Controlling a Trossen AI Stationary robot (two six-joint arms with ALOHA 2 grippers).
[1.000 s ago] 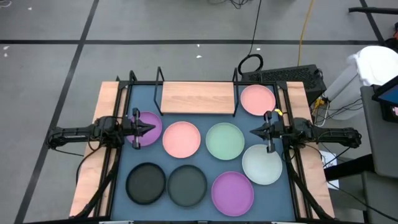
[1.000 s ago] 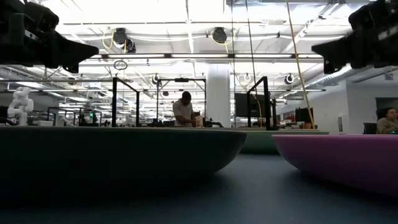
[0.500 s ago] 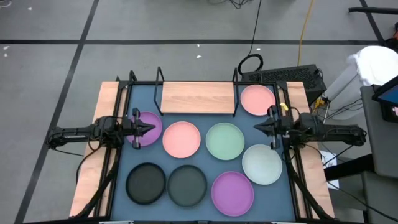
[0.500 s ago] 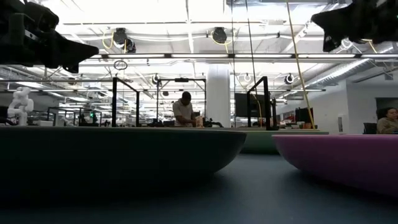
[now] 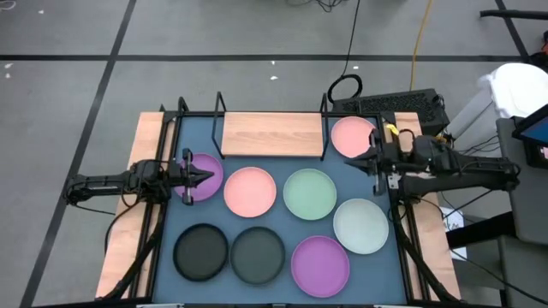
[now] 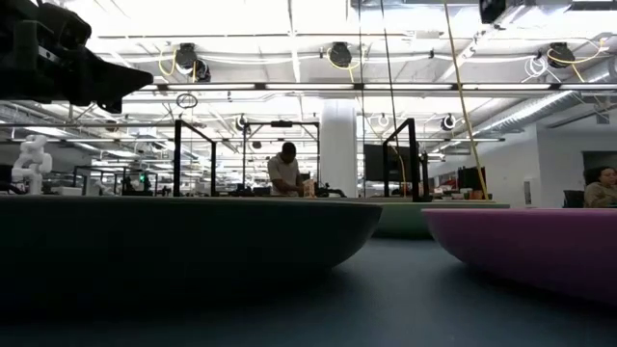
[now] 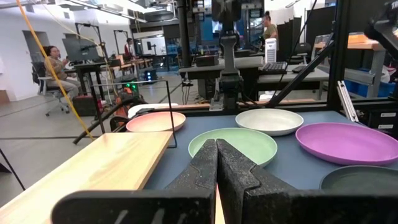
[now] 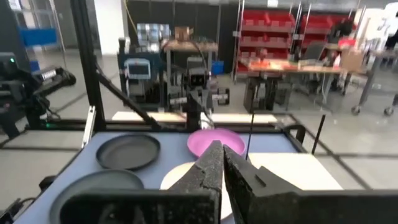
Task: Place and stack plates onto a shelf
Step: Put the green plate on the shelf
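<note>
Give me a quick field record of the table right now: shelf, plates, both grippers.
shelf: wooden shelf at the far edge of the blue mat, no plate on it
plates on mat: eight, none stacked
far row: pink plate right of the shelf
middle row: purple plate, second pink plate, green plate, white plate
near row: two dark grey plates, second purple plate
left gripper: shut, empty, above the purple plate
right gripper: shut, empty, at the pink plate's near edge
</note>
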